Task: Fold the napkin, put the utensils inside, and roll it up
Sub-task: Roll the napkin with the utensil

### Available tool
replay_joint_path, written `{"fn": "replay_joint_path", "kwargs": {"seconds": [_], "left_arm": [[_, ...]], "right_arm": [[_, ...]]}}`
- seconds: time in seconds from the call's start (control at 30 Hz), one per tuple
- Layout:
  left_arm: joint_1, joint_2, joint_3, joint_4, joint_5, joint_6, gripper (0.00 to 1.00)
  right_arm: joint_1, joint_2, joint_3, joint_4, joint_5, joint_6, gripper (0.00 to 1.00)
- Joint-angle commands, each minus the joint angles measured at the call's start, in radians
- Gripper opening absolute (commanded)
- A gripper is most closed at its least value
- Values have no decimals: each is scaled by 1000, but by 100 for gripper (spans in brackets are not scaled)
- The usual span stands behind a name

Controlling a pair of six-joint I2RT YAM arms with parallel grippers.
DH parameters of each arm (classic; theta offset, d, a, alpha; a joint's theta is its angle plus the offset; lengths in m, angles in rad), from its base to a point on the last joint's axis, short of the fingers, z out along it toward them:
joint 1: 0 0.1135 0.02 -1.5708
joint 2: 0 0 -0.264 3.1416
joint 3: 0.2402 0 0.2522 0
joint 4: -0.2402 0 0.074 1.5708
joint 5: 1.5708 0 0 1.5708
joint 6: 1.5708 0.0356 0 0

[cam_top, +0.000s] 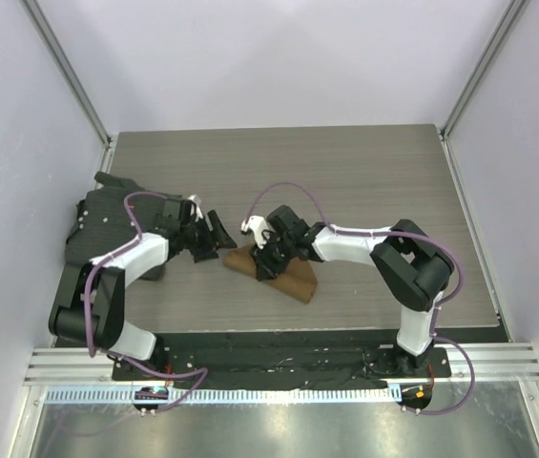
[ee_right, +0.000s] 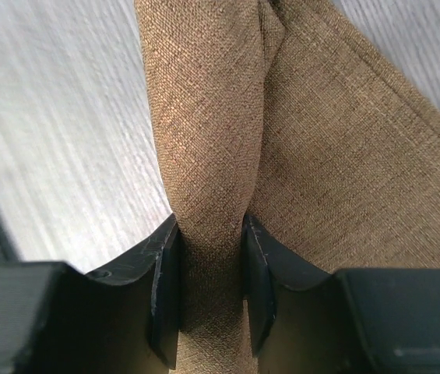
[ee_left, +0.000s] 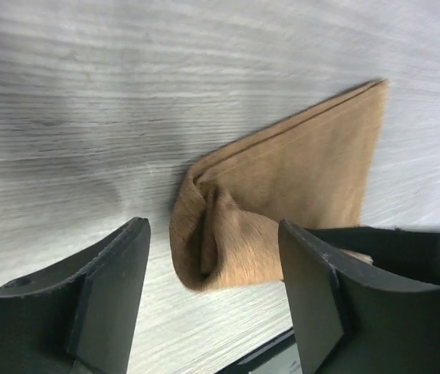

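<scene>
My right jaws pinch the tan-brown cloth napkin [ee_right: 204, 117] roll; left jaws gape (ten o'clock side); I'd roll snugly.

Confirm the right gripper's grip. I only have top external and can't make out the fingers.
Observer: In the right wrist view, the right gripper pinches a raised ridge of the napkin between both fingers.
Operator: Left one holding anything?
Observer: No. The left gripper is open, nothing clamped; the napkin's end lies in the gap ahead of it.
Operator: Is that end rolled?
Observer: Loosely curled over itself; the rest lies flat on the table.
</scene>
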Motion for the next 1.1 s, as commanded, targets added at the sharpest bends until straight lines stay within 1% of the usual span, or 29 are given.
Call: {"fn": "replay_joint_path", "kwargs": {"seconds": [0.0, 0.07, 0.2, 0.3, 0.5, 0.67, 0.7, 0.83, 0.93, 0.97, 1.03, 1.07], "left_arm": [[-2, -97, -14, 8, -79, 14, 73], [-2, -122, -40, 32, -67, 14, 73], [-2, -140, -77, 77, -38, 14, 72], [-2, -151, -107, 103, -21, 13, 70], [-2, -166, -141, 148, -8, 14, 66], [-4, -145, -160, 198, 19, 8, 58], [-4, -139, -166, 207, 21, 7, 54], [-5, -96, -180, 267, 39, 2, 48], [-4, -62, -192, 327, 67, -9, 40], [-4, -55, -190, 338, 71, -13, 31], [-5, -44, -184, 336, 68, -12, 22], [-5, -35, -181, 333, 68, -13, 16]], "right_arm": [[-68, 60, 14, 5, -302, 75, 31], [-86, 80, 17, 20, -387, 99, 30], [-113, 134, 22, 62, -493, 125, 30], [-136, 160, 24, 111, -567, 185, 30], [-168, 214, 33, 163, -615, 223, 29], [-176, 241, 47, 157, -621, 227, 29], [-175, 246, 48, 157, -621, 227, 30], [-178, 255, 48, 157, -607, 227, 30], [-178, 252, 50, 149, -595, 227, 30], [-176, 247, 51, 146, -578, 225, 30], [-176, 226, 51, 141, -555, 225, 32], [-178, 214, 54, 140, -526, 225, 35]]}}
